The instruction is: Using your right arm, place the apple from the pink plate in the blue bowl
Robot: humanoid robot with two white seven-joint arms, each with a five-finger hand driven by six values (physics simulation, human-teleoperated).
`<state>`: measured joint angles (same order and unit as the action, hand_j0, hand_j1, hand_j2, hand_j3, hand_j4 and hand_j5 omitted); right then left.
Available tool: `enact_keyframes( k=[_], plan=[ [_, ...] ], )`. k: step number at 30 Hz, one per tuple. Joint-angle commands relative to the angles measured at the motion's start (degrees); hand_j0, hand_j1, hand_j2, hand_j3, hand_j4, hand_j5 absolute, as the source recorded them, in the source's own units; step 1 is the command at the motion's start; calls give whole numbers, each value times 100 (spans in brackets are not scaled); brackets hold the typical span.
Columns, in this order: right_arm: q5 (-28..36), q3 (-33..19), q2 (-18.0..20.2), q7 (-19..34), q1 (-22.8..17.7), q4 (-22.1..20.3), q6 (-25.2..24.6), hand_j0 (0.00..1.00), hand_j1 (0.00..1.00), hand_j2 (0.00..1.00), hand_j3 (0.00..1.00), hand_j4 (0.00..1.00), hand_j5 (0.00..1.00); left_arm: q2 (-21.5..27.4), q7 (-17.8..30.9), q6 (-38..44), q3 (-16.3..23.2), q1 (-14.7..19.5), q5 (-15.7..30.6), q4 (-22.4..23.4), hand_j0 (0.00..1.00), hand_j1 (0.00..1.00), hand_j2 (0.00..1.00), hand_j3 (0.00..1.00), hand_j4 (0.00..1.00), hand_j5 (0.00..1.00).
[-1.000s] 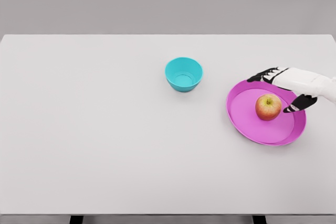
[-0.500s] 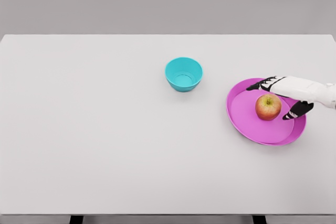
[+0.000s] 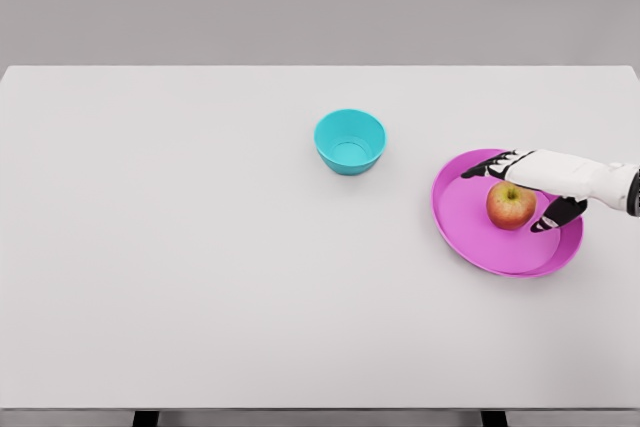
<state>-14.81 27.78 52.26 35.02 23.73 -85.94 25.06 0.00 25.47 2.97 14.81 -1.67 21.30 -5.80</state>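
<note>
Spanning nearly the whole head view, one white table (image 3: 200, 277) runs from its far edge near the top to its near edge at the bottom; left half and front are bare, lots of free room. One pink plate (image 3: 470, 232) sits right of centre, well short of the table's right edge. One blue bowl (image 3: 349, 141) stands upright up-left of the plate, apart from it, open tabletop between them, nothing in that gap. One right hand (image 3: 540, 187), white with black fingers (image 3: 486, 167), enters from the right edge over the plate. Fingers are spread, reaching over the far side of the apple; thumb (image 3: 556, 215) lies on its near right side. Hand brackets the fruit, not closed, contact unclear. One red-yellow apple (image 3: 509, 205) rests on the plate's right-centre, stem up. Bowl looks empty.
</note>
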Motion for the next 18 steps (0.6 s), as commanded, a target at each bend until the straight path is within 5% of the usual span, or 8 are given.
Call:
enact_keyframes(
  k=[1,14,18],
  plan=[
    [-119,8,-110,-2,0,25,-10,100,100,100,100,100,100,0,2,2,4,9,-3,0,100,100,100,100,100,100],
    [-418,70,-233,-2,0,139,34,100,100,100,100,100,100,0,2,2,4,9,-3,0,100,100,100,100,100,100],
    [-427,52,-233,-2,-9,139,87,86,86,86,86,86,86,0,2,2,4,0,-3,17,100,100,100,100,100,100]
  ],
)
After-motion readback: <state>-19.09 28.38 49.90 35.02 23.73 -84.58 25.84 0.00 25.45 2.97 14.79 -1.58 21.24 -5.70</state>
